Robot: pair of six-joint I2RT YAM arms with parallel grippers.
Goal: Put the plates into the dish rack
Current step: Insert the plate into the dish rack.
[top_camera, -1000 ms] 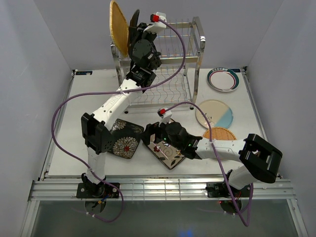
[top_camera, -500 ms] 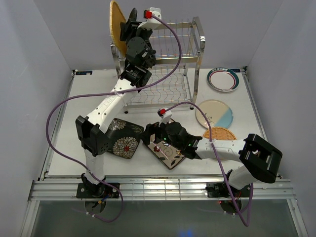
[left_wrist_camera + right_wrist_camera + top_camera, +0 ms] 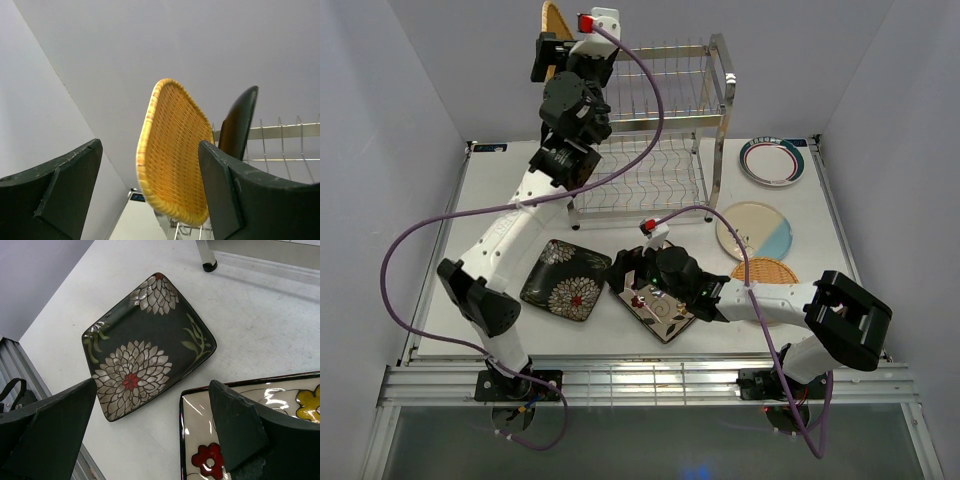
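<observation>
Right gripper (image 3: 154, 385) wide open, over near edge of cream floral plate (image 3: 197, 415); black flower plate (image 3: 145, 345) just beyond. Left gripper (image 3: 150, 145) wide, up at dish rack (image 3: 700, 110).

Woven plate (image 3: 172, 155) and dark plate (image 3: 240, 120) stand upright, filling left end of dish rack (image 3: 718, 90) top tier; slots to their right open. On worktop (image 3: 495, 170), narrow bare strip separates black flower plate (image 3: 147, 345) from cream floral plate (image 3: 290, 395).

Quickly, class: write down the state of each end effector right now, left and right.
Left end effector: open, holding nothing; the woven plate stands in the dish rack ahead.
Right end effector: open, holding nothing.
</observation>
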